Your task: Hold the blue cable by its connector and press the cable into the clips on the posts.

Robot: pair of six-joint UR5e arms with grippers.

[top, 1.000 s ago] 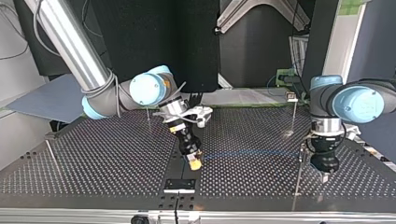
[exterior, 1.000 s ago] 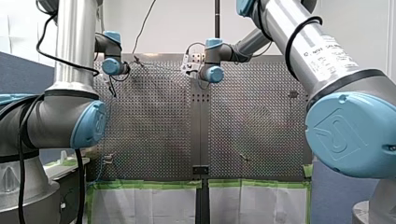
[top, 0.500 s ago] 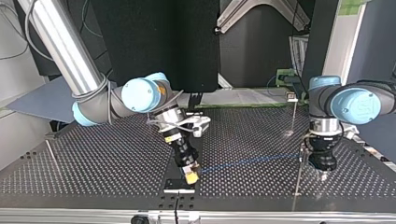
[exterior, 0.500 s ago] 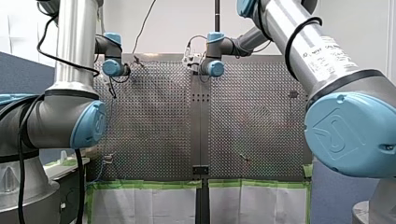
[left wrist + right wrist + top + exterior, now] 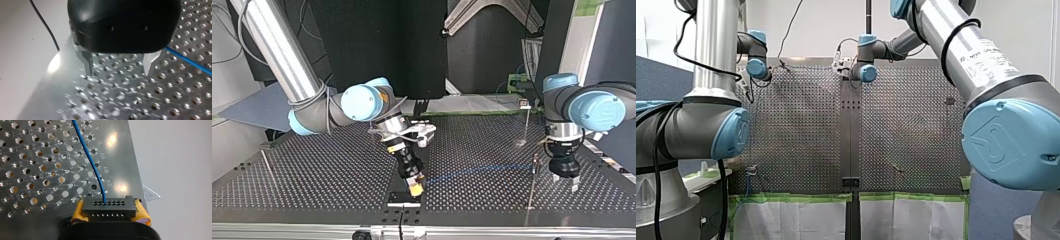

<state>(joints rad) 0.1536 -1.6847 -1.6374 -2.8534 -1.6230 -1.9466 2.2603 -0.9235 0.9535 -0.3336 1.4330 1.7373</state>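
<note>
- Front view: my left arm [image 5: 755,55] and my right arm [image 5: 865,67] both reach to the far end of the table [image 5: 801,130]. Green tape [image 5: 796,197] runs along its near edge. What the arms hold cannot be told from here.
- Top view: the right gripper [image 5: 415,188] tilts down at the view's middle, low over the table and just behind a black plate [image 5: 404,198]. Its yellow pads [image 5: 414,190] clamp the black connector. The cable [image 5: 482,171] runs from them, raised off the table, across to a thin post [image 5: 532,187] at the view's right. The left gripper [image 5: 565,181] hangs just beside that post, on the side away from the cable. Its fingers are spread and hold nothing.
- Left wrist view: the black left gripper has metal fingers [image 5: 88,62] that stand wide apart above the table, with only bare holes between them. The cable passes just outside one finger, slanting away over the table.
- Right wrist view: the pads clamp the black connector [image 5: 108,206] from both sides, so the right gripper grasps it firmly. The cable leaves one hole in the connector's top row and curves ahead over the table, near the table's edge.
</note>
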